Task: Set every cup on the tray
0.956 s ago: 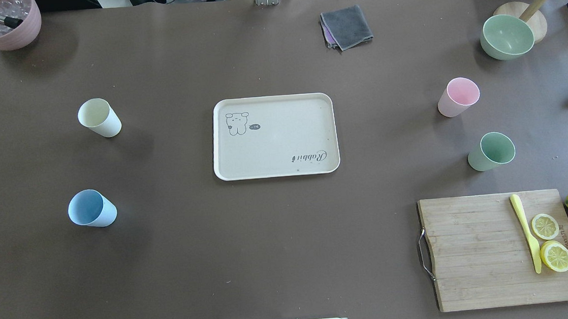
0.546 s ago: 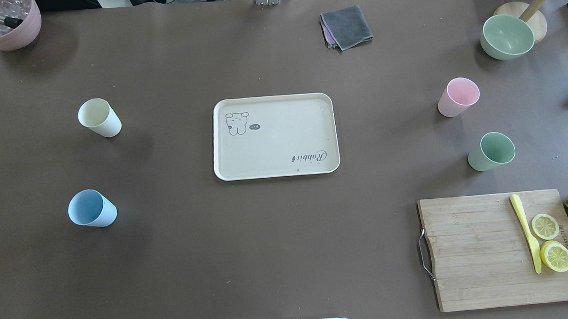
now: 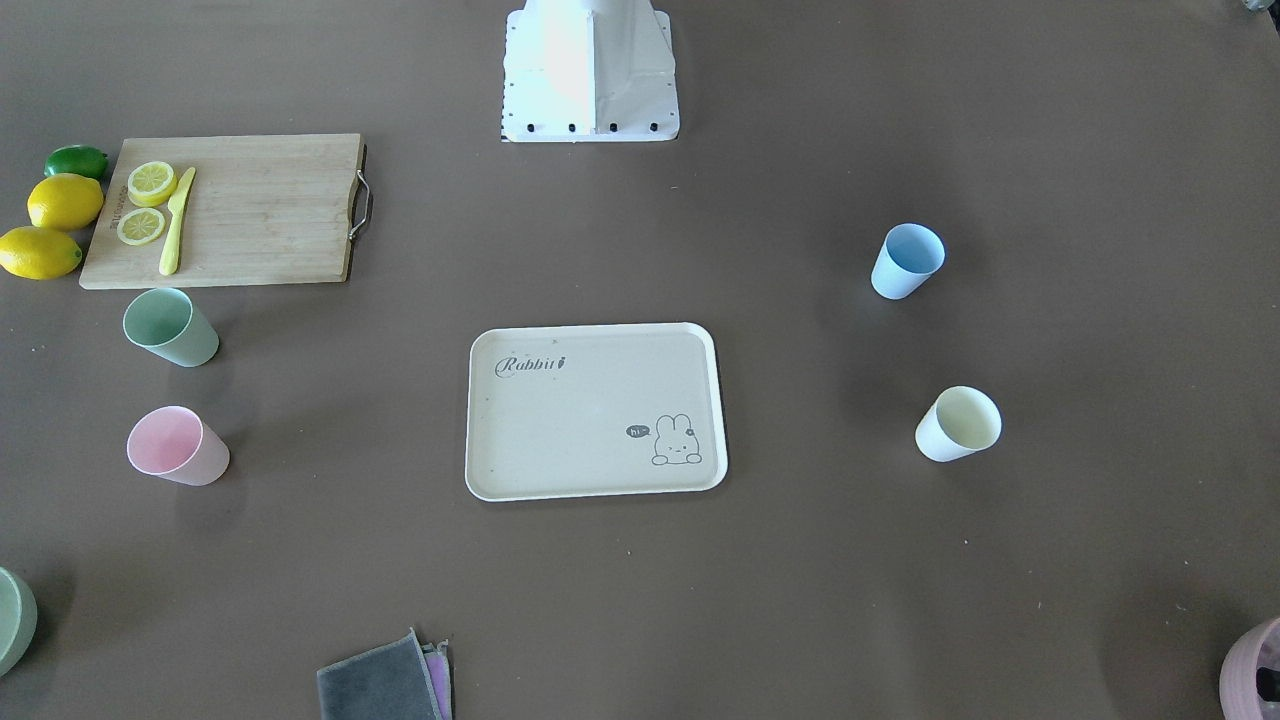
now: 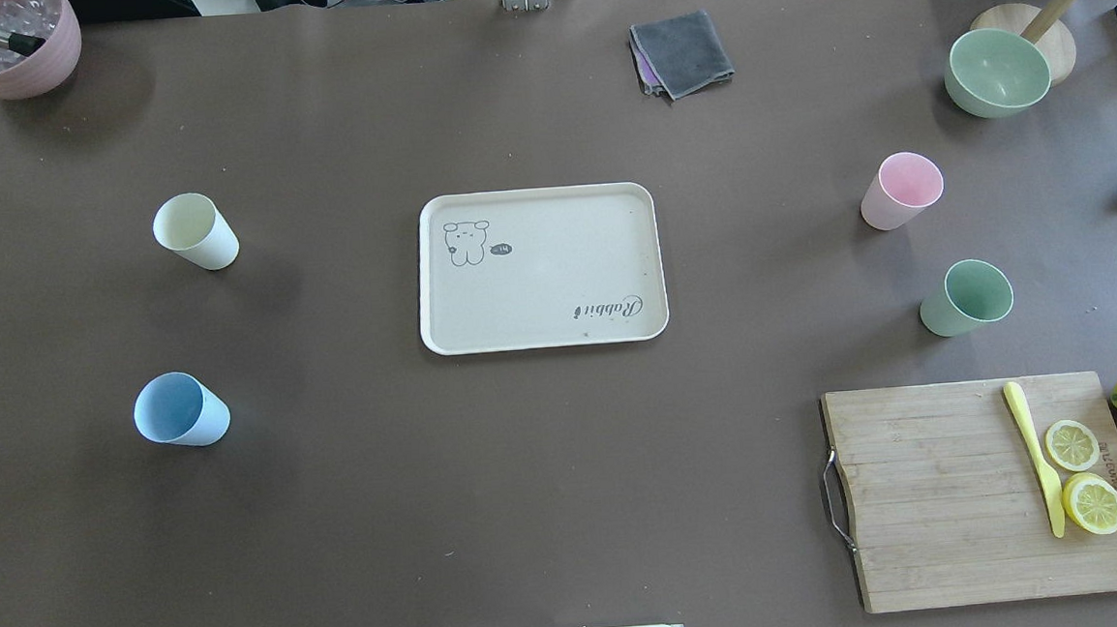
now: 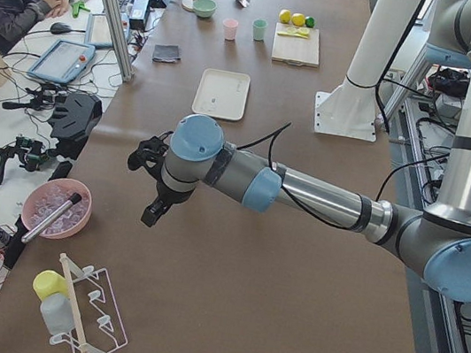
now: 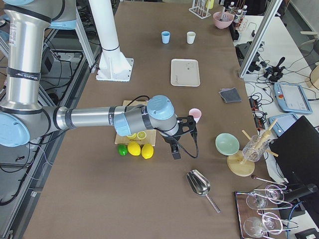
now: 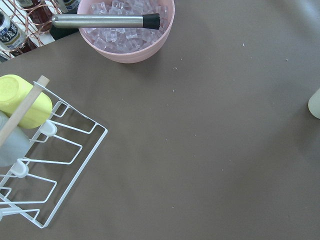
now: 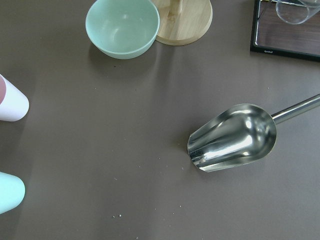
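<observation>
Brown counter (image 4: 568, 468) carries the tray (image 4: 556, 275) at its middle. All four cups stand upright on the counter, off the tray. The cream cup (image 4: 195, 231) and blue cup (image 4: 180, 409) are well apart on the robot's left. The pink cup (image 4: 901, 190) and green cup (image 4: 967, 297) are on its right, the green one near the board (image 4: 938, 494). The left gripper (image 5: 151, 214) hangs near the ice bowl (image 5: 55, 209) and the right gripper (image 6: 176, 152) near the pink cup. Both are wide open.

The left arm (image 5: 321, 199) and right arm (image 6: 84, 118) have silver tubes, pale-blue joint caps (image 5: 198, 137), black cables (image 5: 271, 131).
</observation>
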`<state>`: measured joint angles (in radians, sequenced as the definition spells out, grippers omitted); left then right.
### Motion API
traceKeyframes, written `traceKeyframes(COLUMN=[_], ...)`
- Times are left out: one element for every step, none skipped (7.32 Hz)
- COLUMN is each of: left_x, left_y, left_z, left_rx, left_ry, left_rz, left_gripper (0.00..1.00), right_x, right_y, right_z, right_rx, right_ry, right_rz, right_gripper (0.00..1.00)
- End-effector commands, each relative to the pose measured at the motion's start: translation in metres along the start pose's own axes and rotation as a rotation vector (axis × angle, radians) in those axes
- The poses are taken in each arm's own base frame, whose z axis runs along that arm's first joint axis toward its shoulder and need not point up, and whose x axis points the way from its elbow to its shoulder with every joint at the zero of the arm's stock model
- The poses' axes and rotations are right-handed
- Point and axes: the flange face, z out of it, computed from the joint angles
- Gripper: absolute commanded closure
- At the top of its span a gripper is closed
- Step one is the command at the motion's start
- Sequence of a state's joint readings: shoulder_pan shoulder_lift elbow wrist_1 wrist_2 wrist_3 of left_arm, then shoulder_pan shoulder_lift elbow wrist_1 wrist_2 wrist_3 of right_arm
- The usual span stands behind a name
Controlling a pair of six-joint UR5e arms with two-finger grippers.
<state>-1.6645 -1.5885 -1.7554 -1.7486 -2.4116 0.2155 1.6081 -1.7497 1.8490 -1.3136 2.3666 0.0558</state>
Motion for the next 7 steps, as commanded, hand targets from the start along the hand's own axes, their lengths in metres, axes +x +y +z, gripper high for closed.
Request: traceKeyframes(left_x=[0.005, 0.023, 0.052, 0.094, 0.127, 0.139, 0.15], left_y=[-0.015, -0.03, -0.04, -0.066, -0.083, -0.097, -0.112], left_z=[-0.004, 0.009, 0.044, 0.072, 0.097, 0.116, 0.142], left_rx=[0.041, 0.048, -0.004, -0.042, -0.082, -0.09, -0.093], left_ry=[0.004, 0.025, 0.068, 0.108, 0.132, 0.149, 0.17], left_rz=[-0.015, -0.041, -0.09, -0.165, -0.238, -0.287, -0.329], left_gripper=[0.02, 0.02, 0.02, 0.02, 0.02, 0.02, 0.02], right_x=[-0.018, -0.047, -0.086, -0.122, -0.153, -0.184, -0.216], right_y=[-0.031, -0.054, -0.081, -0.099, -0.111, -0.108, -0.114], right_z=[-0.012, 0.001, 0.015, 0.032, 0.048, 0.074, 0.087], right_rx=[0.064, 0.046, 0.027, -0.009, -0.037, -0.055, -0.059], right_ry=[-0.021, -0.046, -0.069, -0.09, -0.075, -0.03, -0.028], right_rz=[0.04, 0.098, 0.12, 0.132, 0.162, 0.154, 0.189], right_gripper=[0.0, 0.0, 0.0, 0.0, 0.0, 0.0, 0.0])
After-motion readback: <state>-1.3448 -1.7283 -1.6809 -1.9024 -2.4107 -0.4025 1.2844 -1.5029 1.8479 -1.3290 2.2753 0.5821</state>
